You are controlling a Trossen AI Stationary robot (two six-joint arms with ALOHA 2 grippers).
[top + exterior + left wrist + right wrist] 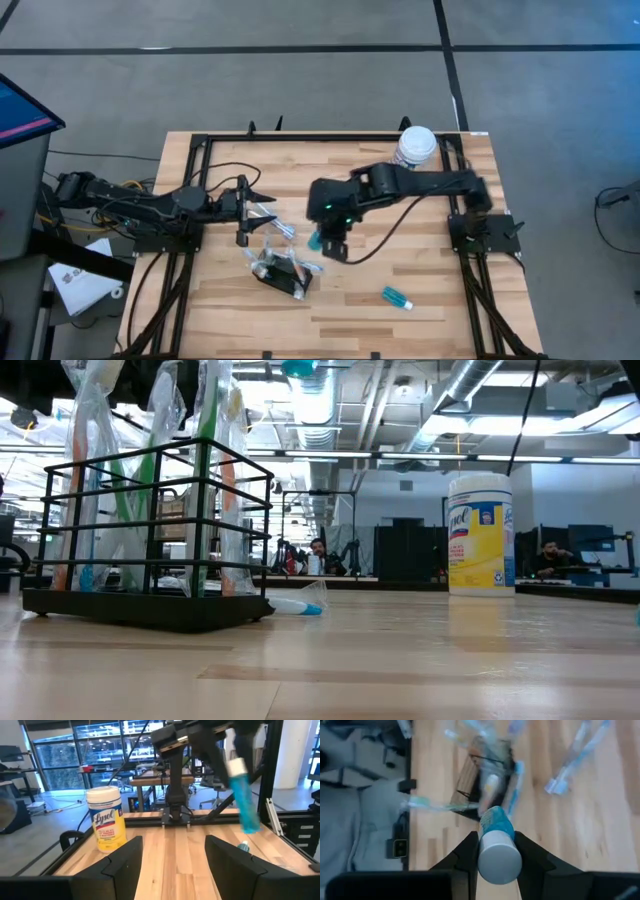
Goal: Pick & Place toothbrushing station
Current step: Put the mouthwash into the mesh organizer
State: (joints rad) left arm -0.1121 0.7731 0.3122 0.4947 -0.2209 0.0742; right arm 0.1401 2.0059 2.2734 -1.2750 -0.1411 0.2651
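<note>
The right gripper (496, 851), clamped on a teal tube (496, 837), could topple the toothbrushing station (281, 272) if lowered off-centre

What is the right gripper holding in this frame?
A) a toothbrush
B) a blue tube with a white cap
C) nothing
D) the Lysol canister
B: in the right wrist view the right gripper has its jaws closed on a blue tube with a white cap, above the black holder.

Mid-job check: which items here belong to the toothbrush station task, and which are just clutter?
Job:
- toothbrushing station, a black wire holder
- teal tube with white cap, in the right gripper
- second teal tube lying on the table

Lying about:
- Lysol canister
</note>
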